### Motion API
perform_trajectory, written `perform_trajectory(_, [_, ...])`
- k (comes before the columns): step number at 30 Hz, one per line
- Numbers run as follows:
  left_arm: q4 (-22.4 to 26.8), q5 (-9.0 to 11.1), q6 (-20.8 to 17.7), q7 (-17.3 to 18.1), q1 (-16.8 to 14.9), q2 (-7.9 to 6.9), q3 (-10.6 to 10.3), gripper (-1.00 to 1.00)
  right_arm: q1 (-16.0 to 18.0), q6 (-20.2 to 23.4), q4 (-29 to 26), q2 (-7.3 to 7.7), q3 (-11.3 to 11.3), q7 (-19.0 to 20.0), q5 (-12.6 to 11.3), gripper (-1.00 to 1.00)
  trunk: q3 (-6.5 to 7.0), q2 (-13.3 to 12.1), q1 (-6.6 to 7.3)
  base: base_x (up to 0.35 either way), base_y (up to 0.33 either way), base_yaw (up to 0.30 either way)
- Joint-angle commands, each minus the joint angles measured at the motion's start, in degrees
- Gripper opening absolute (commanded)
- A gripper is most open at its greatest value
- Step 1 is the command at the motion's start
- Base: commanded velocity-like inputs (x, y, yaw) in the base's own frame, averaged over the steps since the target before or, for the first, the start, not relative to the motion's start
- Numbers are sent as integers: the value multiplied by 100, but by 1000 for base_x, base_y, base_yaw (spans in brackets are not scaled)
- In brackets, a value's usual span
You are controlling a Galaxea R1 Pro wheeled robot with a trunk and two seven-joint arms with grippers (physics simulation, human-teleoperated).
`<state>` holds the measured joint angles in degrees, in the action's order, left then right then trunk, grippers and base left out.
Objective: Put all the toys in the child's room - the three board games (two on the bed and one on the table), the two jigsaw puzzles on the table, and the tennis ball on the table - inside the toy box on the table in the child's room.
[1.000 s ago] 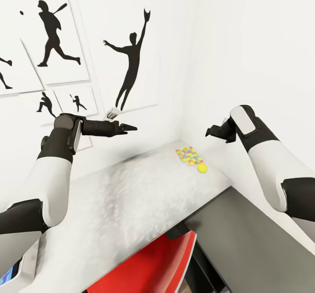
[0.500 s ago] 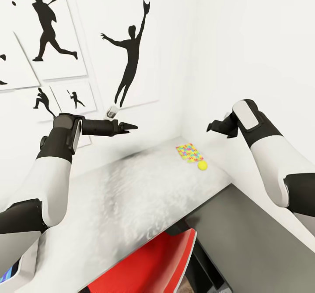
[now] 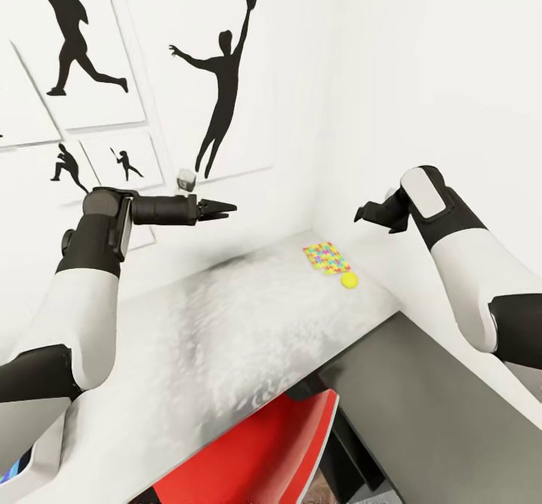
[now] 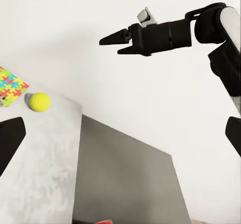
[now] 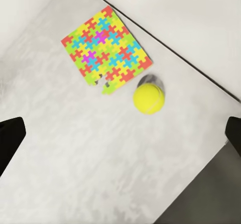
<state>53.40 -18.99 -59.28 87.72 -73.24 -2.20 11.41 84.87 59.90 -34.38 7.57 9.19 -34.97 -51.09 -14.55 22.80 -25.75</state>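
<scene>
Yellow-green tennis ball (image 5: 148,98) casts a shadow beside the jigsaw puzzle (image 5: 106,50).

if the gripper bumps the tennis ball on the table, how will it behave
The tennis ball is round and lies loose on the flat table, so a nudge would probably send it rolling. It sits near the table's corner, so it might roll off an edge. The jigsaw puzzle beside it looks too thin to stop it.

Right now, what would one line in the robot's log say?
left gripper: open, raised over table | right gripper: open above puzzle, ball | both toys lie at table's far corner
</scene>
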Motion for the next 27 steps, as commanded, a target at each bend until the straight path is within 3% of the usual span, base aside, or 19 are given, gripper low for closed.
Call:
perform_trajectory(1, [22, -61, -58, 77, -6, 4, 11, 100, 8, 10, -5, 6, 39, -40, -58, 100, -21, 12, -3, 0, 0, 0])
perform_trajectory(7, [171, -36, -64, 228, -6, 36, -46, 100, 24, 10, -4, 1, 30, -9, -65, 100, -78, 12, -3, 0, 0, 0])
perform_trajectory(11, [360, -22, -65, 228, -2, 73, -484, 100, 34, 10, -5, -7, 24, -3, -67, 100, -116, 12, -3, 0, 0, 0])
perform_trajectory(12, [445, -14, -65, 228, -2, 83, -718, 100, 36, 10, -6, -8, 23, -2, -67, 100, -126, 12, -3, 0, 0, 0])
perform_trajectory(14, [542, -2, -65, 228, -4, 114, -935, 100, 37, 10, -7, -8, 23, -2, -67, 100, -145, 12, -3, 0, 0, 0])
perform_trajectory(18, [858, 99, -66, 228, 0, 307, -1303, 100, 38, 10, -7, -9, 22, -1, -73, 100, -183, 12, -3, 0, 0, 0])
perform_trajectory(27, [1070, 169, -66, 228, 13, 407, -1460, 100, 36, 10, -7, -10, 14, -1, -76, 100, -268, 12, -3, 0, 0, 0])
